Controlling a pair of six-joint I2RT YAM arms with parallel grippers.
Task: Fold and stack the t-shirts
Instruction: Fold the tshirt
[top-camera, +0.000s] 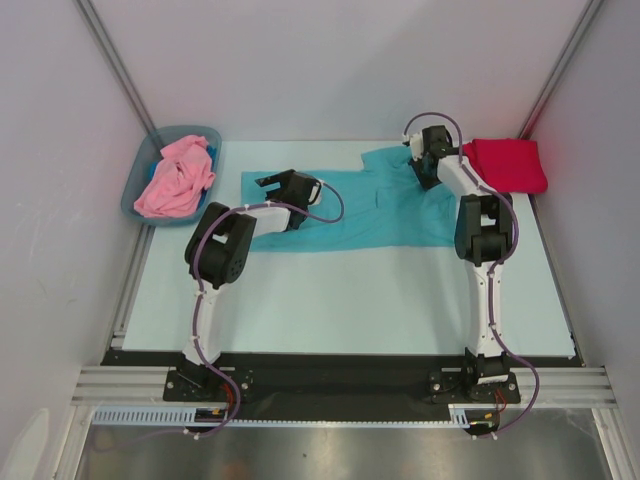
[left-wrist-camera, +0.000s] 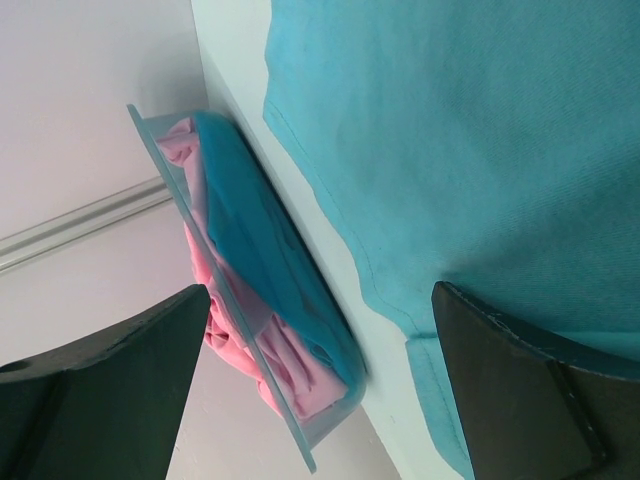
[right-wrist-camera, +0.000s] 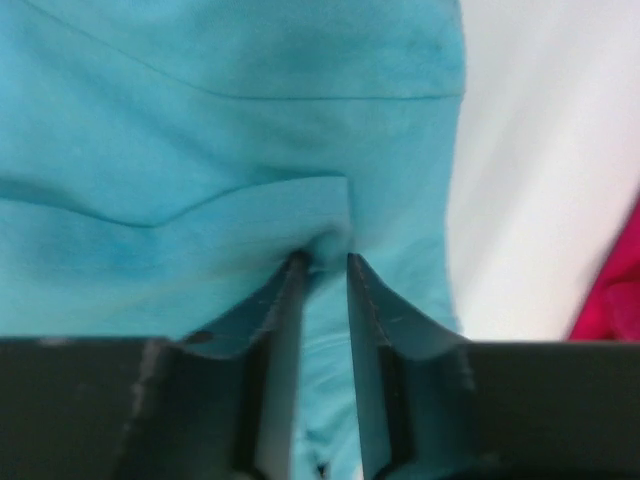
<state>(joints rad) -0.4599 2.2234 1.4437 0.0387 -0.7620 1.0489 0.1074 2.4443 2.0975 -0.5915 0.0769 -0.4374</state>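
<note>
**Top external view.** A teal short-sleeved cotton t-shirt (top-camera: 380, 215) lies spread flat at the centre of the pale table (top-camera: 350, 300). A folded crimson red t-shirt (top-camera: 510, 165) lies at 2 o'clock, just beside the teal shirt's right end. A crumpled light pink t-shirt (top-camera: 175, 180) fills the grey-blue plastic bin (top-camera: 133, 195) at 10 o'clock. The left gripper (top-camera: 270, 183) hangs over the teal shirt's left end. The right gripper (top-camera: 422, 172) is down on the shirt's far right part.

**Left wrist view.** The left gripper (left-wrist-camera: 320, 290) is spread wide and holds nothing. The teal shirt's hem (left-wrist-camera: 400, 320) runs toward 5 o'clock and meets the right-hand finger (left-wrist-camera: 530, 390). The bin (left-wrist-camera: 260, 300) with its pink shirt (left-wrist-camera: 235, 350) lies between the fingers, beyond them.

**Right wrist view.** The right gripper (right-wrist-camera: 322, 262) has its tips narrowly apart, with a raised pucker of teal cloth (right-wrist-camera: 200, 150) between them at 12 o'clock. Whether they clamp it cannot be told. The red shirt (right-wrist-camera: 615, 290) shows at 3 o'clock.
</note>
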